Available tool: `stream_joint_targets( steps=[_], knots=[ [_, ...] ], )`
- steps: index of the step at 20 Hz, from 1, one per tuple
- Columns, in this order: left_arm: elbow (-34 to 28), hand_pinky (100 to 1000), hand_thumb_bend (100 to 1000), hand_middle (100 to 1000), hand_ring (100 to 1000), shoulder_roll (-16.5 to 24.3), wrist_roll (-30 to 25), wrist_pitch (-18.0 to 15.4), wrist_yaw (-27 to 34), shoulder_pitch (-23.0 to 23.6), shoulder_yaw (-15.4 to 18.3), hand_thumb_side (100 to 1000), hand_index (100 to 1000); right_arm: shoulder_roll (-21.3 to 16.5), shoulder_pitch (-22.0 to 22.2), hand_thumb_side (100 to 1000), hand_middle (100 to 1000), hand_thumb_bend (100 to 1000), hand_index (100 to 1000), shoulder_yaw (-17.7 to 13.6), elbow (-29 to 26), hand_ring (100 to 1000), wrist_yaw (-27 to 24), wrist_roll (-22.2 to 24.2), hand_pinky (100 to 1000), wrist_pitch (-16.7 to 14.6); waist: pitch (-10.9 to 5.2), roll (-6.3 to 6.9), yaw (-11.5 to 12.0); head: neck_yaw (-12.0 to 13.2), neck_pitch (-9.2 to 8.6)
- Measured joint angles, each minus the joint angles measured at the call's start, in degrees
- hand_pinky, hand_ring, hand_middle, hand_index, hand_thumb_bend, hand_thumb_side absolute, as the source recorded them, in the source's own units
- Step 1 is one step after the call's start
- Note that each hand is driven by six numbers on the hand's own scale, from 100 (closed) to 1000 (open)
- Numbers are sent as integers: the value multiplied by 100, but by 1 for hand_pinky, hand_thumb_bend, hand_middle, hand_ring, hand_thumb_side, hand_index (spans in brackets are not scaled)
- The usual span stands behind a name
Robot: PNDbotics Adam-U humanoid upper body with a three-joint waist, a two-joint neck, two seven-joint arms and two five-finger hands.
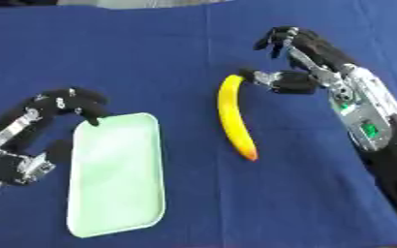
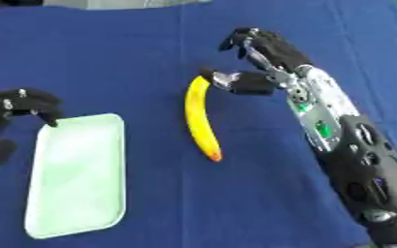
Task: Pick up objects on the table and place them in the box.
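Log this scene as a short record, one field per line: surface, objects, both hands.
surface: table under a dark blue cloth
object: long yellow banana, lying flat, orange tip toward the robot
container: pale green shallow rectangular tray, holding nothing
right hand: open, thumb at the banana's far end, not holding it
left hand: fingers curled at the tray's far left corner
task state: banana not yet in the tray
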Motion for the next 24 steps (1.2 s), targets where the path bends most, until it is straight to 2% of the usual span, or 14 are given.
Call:
stream_joint_targets(
  steps=[5, 18, 24],
  knots=[
    [0, 581, 100, 789, 726, 0, 0, 0, 0, -12, 0, 759, 842, 9, 18, 916, 712, 534, 782, 11, 30, 611, -5, 59, 341, -31, 0, 0, 8, -1, 0],
    [0, 582, 100, 790, 727, 0, 0, 0, 0, -41, 0, 758, 842, 105, 597, 895, 715, 536, 785, 111, 25, 606, -211, 321, 336, -64, 1, -7, 5, -4, -1],
    [0, 582, 100, 790, 727, 0, 1, -1, 0, -42, 0, 757, 843, 159, 661, 900, 714, 539, 783, 128, -29, 605, -186, 328, 334, -71, 1, -7, 8, -5, -1]
  ],
)
